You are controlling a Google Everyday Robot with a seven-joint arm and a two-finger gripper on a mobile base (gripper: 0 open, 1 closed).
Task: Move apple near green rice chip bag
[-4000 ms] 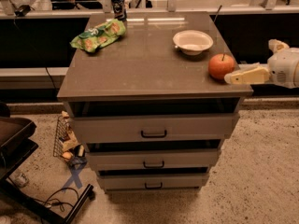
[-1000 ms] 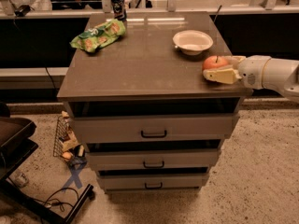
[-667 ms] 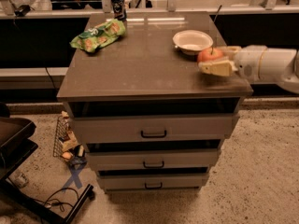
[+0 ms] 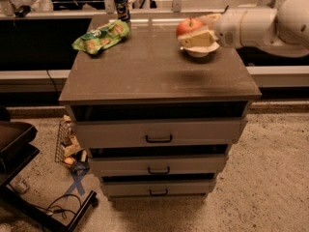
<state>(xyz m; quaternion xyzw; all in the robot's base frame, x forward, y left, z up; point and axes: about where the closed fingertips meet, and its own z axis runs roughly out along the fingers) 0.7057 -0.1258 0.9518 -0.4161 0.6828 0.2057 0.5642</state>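
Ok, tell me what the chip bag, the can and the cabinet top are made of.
Chip bag: probably thin foil or plastic film, glossy and wrinkled. Can: likely metal, with a bright rim. Cabinet top: smooth grey-brown laminate or painted board, faint sheen. The gripper holds the apple above the top's far right.

Office-like workroom, perhaps a lab

The gripper (image 4: pixel 199 30) is hanging over the far right of a grey three-drawer cabinet (image 4: pixel 154 69), clamping the apple (image 4: pixel 187 26). Behind it, long desks (image 4: pixel 203 4) with dark panels are running across. Below it, speckled floor (image 4: pixel 270 178) is showing, with loose cables (image 4: pixel 58 204) and a wire basket (image 4: pixel 64 140) lying well down to its left.
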